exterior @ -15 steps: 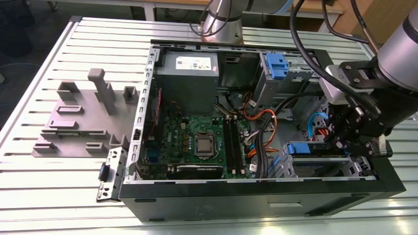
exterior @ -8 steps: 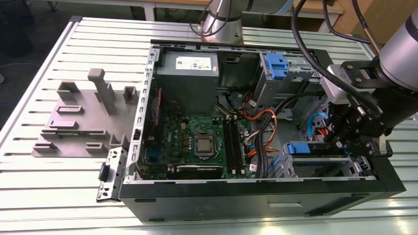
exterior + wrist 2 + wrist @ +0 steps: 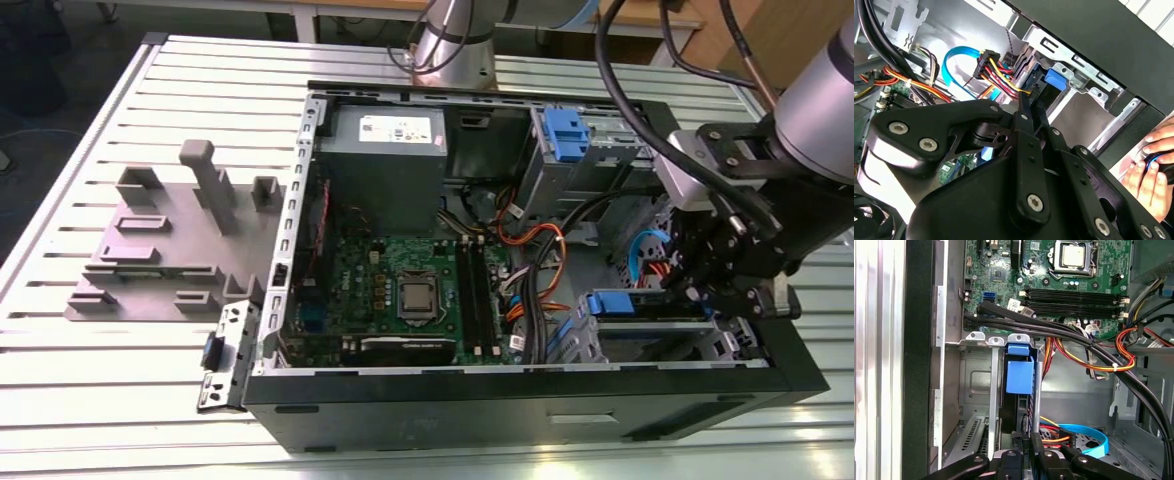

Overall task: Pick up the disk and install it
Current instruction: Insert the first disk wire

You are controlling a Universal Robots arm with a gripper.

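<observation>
One disk (image 3: 1019, 377) stands on edge in the metal drive bay (image 3: 974, 385) of the open computer case (image 3: 534, 400), its long axis running down into the bay and its blue carrier end facing out toward the motherboard (image 3: 1074, 270). The gripper (image 3: 1026, 437) has its narrow fingers nearly closed, pinching the disk's edge.

Open computer case (image 3: 534, 400), motherboard (image 3: 400, 290), grey power supply (image 3: 384, 140), slatted table (image 3: 80, 400)
</observation>
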